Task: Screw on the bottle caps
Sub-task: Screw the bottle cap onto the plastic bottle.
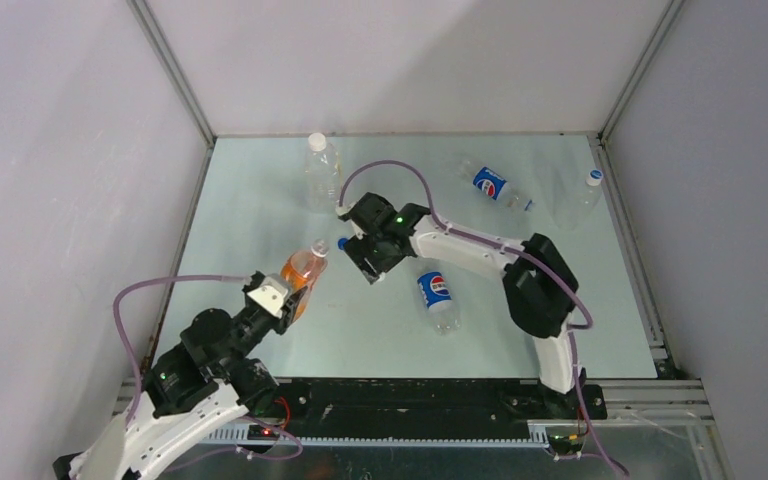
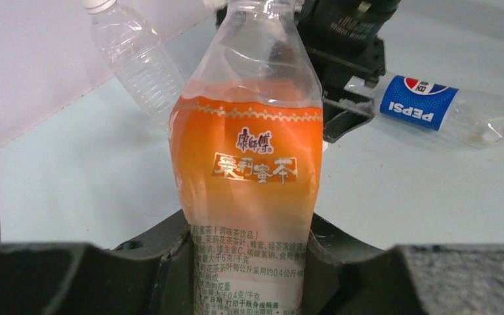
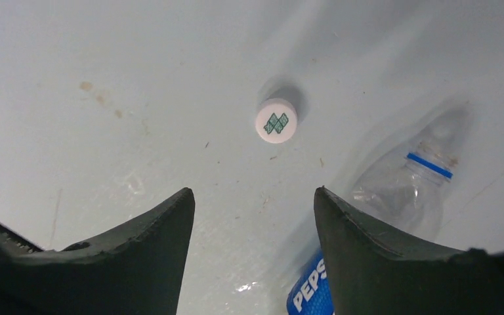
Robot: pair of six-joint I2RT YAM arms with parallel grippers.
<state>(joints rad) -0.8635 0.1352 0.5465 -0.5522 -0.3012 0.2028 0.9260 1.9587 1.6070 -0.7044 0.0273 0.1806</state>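
**Left tool grips the tea bottle; right tool hangs open over a loose cap**

At the left, the left tool [image 1: 290, 298] is clamped around the lower body of the orange-labelled bottle [image 1: 308, 266]. The bottle tilts with its neck toward the right arm. Behind it, near the back wall, a clear bottle [image 1: 322, 172] stands upright on the desk [image 1: 260, 220] with its own white cap [image 1: 317, 140] on.

At the middle, the right tool [image 3: 252, 192] points down at the desk with its fingers [image 3: 164, 230] spread and nothing between them. In the right wrist view, a loose white cap [image 3: 276, 121] with a green mark lies flat on the desk beyond the fingertips, touching nothing. Just to its right lies a Pepsi bottle [image 3: 400, 197], its neck bare of any cap.

Further right, a second Pepsi bottle [image 1: 495, 185] lies near the back. A clear capped bottle [image 1: 578, 200] stands in the far right corner.
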